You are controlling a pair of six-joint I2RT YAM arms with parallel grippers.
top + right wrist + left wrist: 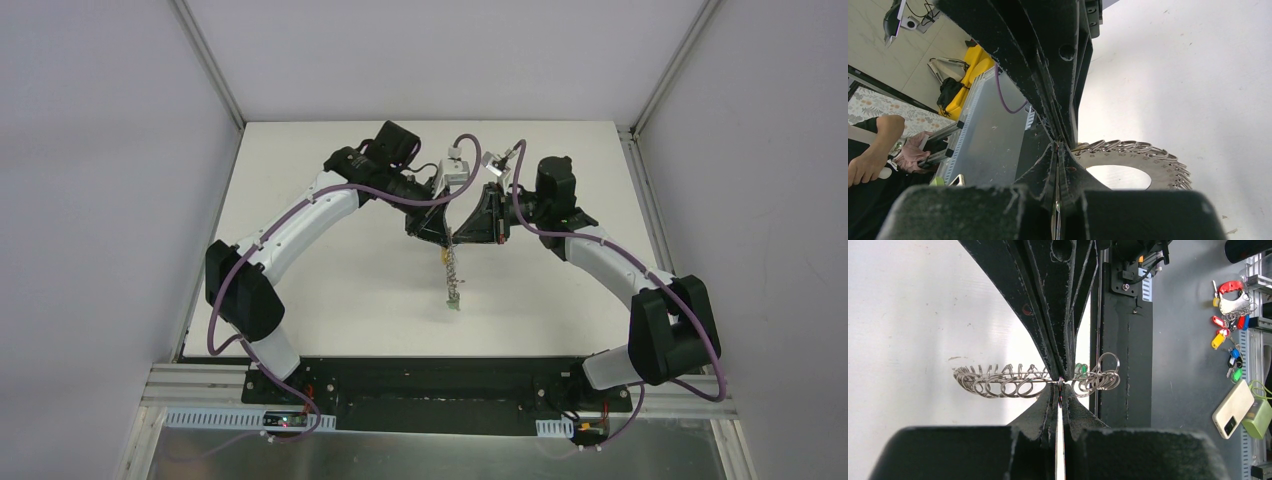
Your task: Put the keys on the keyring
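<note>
Overhead, left gripper (445, 236) and right gripper (466, 238) met tip to tip, both clamped on the keyring (452, 270); a green key (1079, 369) showed among its wire loops.

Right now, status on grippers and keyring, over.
Both shut on the keyring: left gripper, right gripper, tip to tip. Keyring held edge-on between them, green key at its wire loops. No obstruction seen.

two arms: the left arm (300, 220) and the right arm (605, 262); one keyring (1158, 169); one green key (1079, 369) showing.
</note>
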